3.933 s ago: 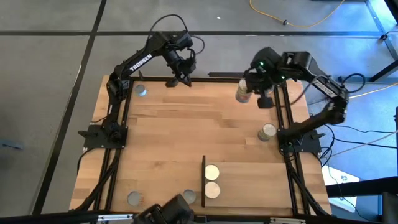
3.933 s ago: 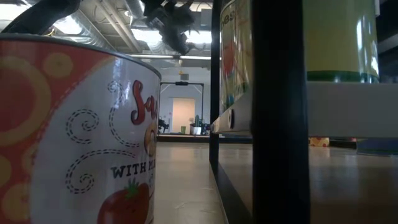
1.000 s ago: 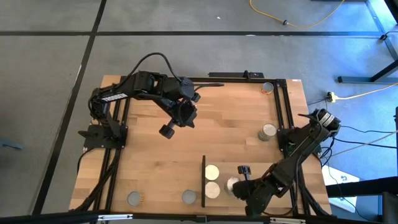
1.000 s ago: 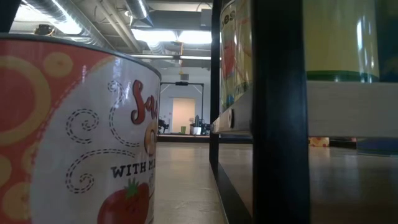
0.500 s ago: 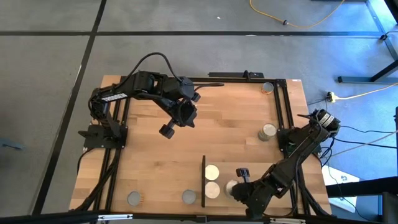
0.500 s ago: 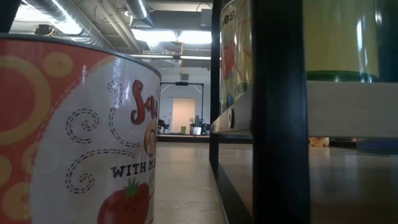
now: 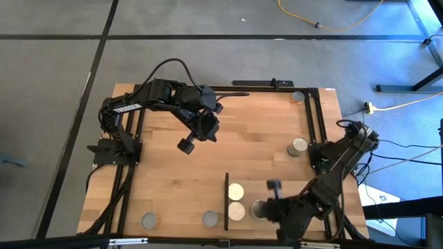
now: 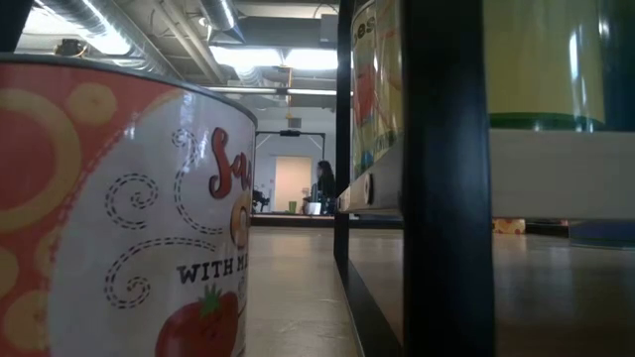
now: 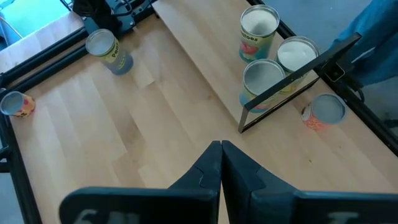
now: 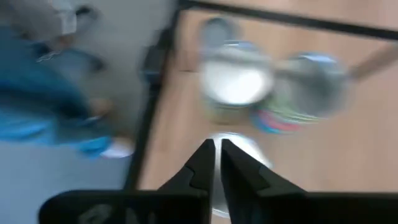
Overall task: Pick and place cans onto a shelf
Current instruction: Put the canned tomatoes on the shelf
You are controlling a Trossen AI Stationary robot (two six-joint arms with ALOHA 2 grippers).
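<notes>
- Right claw [image 7: 264,207] is lifting off the third can [image 7: 258,207] on the shelf [image 7: 291,194], fingers nearly together, gripping nothing.
- Left claw [image 7: 185,145], clenched empty, is hovering mid-bench [image 7: 173,173].
- Loose can [image 7: 298,146] is lying nearer the right arm.

Grey floor [image 7: 55,83], ceiling lights [image 8: 268,58]

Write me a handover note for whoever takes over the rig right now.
Left gripper: shut, empty, hovering over mid-table.
Right gripper: fingers close together, nothing visibly held, above the newest can on the shelf.
Done: three cans on the shelf beside its black upright edge.
Left: four cans on the tabletop, two at the near edge left of the shelf, one by the right rail, one at the far right corner.
</notes>
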